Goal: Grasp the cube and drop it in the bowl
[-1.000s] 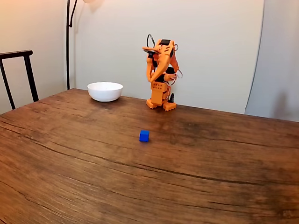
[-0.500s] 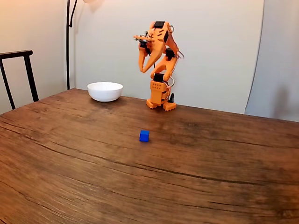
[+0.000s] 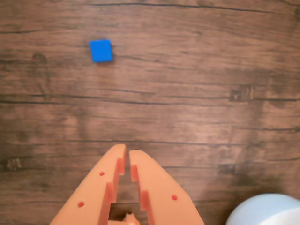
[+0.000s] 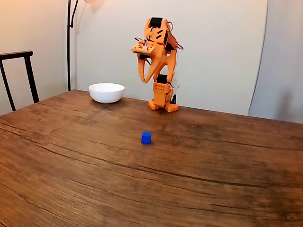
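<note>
— Where is the cube (image 4: 146, 137)?
— Alone on the table (image 4: 71, 161), well nearer than the bowl (image 4: 106, 92) at far left; the gripper (image 3: 126, 151) hangs high, fingers nearly clenched, empty.

The surface (image 4: 71, 179) is dark brown wood with strong wavy grain and long dark cracks running across it; in the fixed view a white bowl (image 4: 106, 92) sits near its far edge, left of the orange arm's base (image 4: 163, 105); a small blue cube (image 4: 146, 137) lies alone nearer the middle, well apart from both; the wrist view shows the cube (image 3: 101, 50) flat on the grain.
</note>
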Controlling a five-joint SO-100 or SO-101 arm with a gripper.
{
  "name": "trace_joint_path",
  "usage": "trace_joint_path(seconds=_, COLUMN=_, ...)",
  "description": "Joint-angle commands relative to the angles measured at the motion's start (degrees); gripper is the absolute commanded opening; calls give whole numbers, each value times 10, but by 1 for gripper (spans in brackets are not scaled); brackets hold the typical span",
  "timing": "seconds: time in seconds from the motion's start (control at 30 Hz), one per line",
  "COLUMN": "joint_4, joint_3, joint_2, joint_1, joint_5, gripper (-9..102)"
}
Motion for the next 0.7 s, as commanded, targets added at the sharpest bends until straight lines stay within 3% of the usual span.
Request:
trace_joint_path(seconds=0.0, joint_4=-32, joint_3=-28, joint_2=-22, joint_1=-15, joint_5=-2, gripper=0)
trace_joint_path(seconds=0.23, joint_4=-94, joint_3=-18, joint_2=-93, joint_1=-33, joint_5=3, gripper=1)
trace_joint_path(seconds=0.43, joint_4=-108, joint_3=-22, joint_2=-143, joint_1=-46, joint_5=-4, gripper=21)
trace_joint_path(seconds=0.67, joint_4=-108, joint_3=-28, joint_2=-184, joint_1=-63, joint_5=-22, gripper=34)
